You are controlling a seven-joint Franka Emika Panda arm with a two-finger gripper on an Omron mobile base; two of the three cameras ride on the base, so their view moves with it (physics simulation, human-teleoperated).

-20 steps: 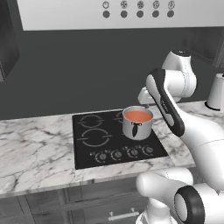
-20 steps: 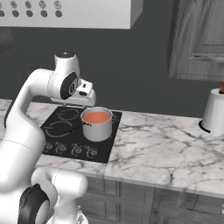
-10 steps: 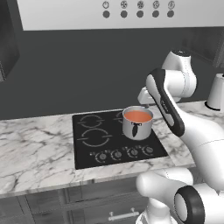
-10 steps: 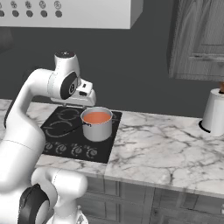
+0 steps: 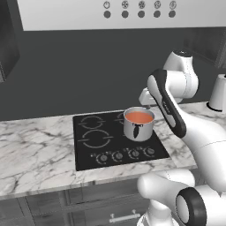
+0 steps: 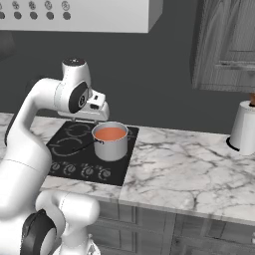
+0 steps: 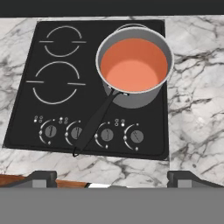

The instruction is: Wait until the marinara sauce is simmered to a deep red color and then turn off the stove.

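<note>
Released and gripping nothing, my claw (image 7: 112,177) hangs above the stove (image 7: 52,113), where I see the marinara sauce (image 7: 134,64), still orange-red, in the steel pot (image 7: 136,97) on the front right burner, set into the marble counter (image 7: 192,109).

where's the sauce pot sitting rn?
The steel pot of marinara sauce sits on the black cooktop's front right burner in the hand view, its dark handle reaching over the knobs.

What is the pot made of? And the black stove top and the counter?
The pot looks like shiny steel, grey with a bright rim. The stove seems to be smooth black glass, flat with pale printed rings. The counter looks like polished marble, white with grey veins, though it could be imitation.
</note>
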